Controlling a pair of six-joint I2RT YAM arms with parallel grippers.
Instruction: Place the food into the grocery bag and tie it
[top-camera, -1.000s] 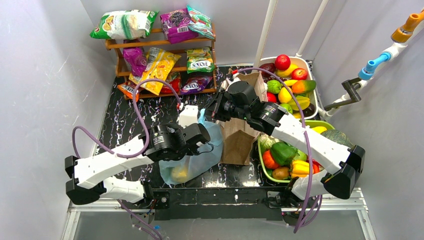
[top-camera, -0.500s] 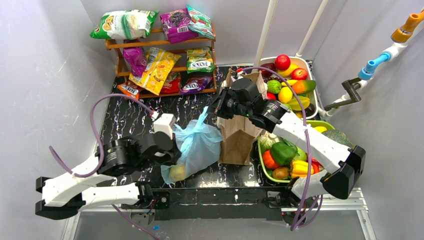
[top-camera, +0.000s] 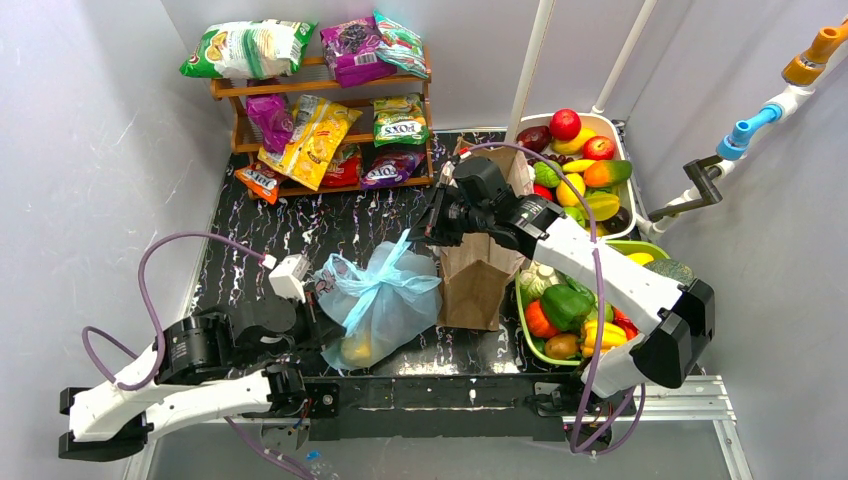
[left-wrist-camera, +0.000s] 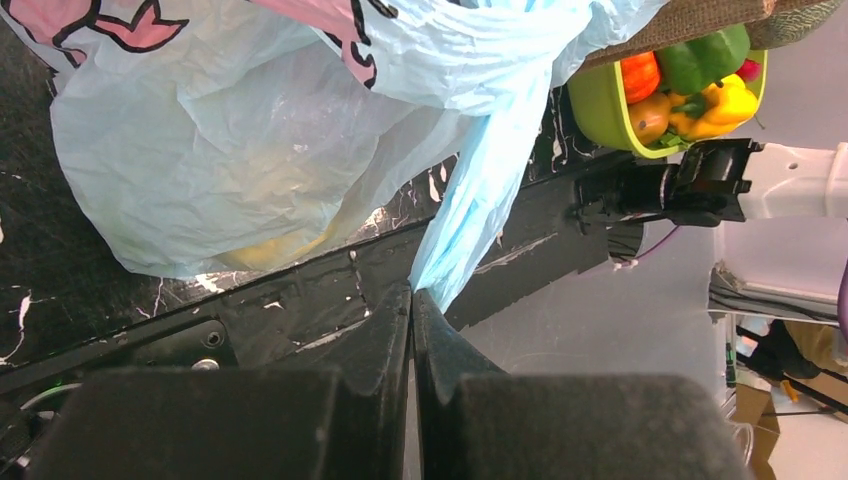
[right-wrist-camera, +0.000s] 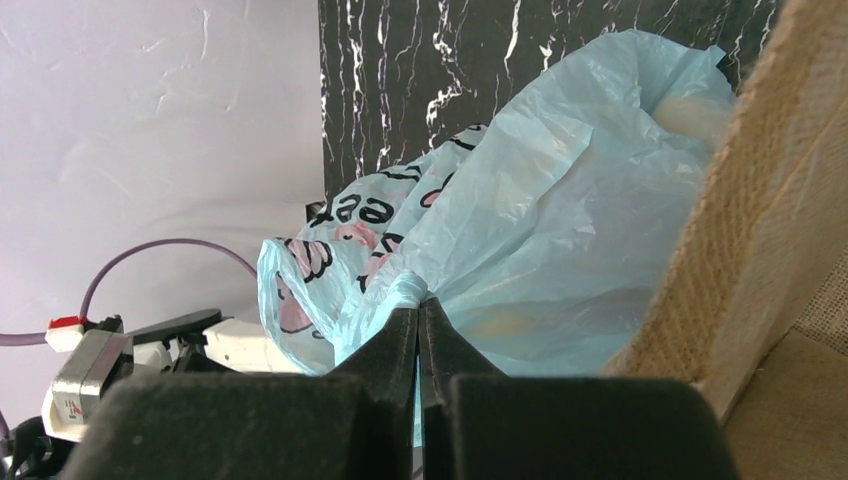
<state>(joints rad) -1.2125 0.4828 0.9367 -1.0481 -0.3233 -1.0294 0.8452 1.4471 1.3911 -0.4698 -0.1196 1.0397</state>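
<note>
My left pincer (left-wrist-camera: 412, 293) was clamped shut on one handle (left-wrist-camera: 485, 180) of the bag (top-camera: 390, 295), my right pincer (right-wrist-camera: 420, 303) on the other, with food (top-camera: 357, 347) inside.

Light-blue grocery bag (top-camera: 385, 300) mid-table, handles crossed on top, yellow food (top-camera: 355, 350) showing through its near end. Left gripper (top-camera: 322, 326) at its near-left and right gripper (top-camera: 413, 240) at its far-right, each on a handle end. Brown paper bag (top-camera: 480, 275) touches its right side.
</note>
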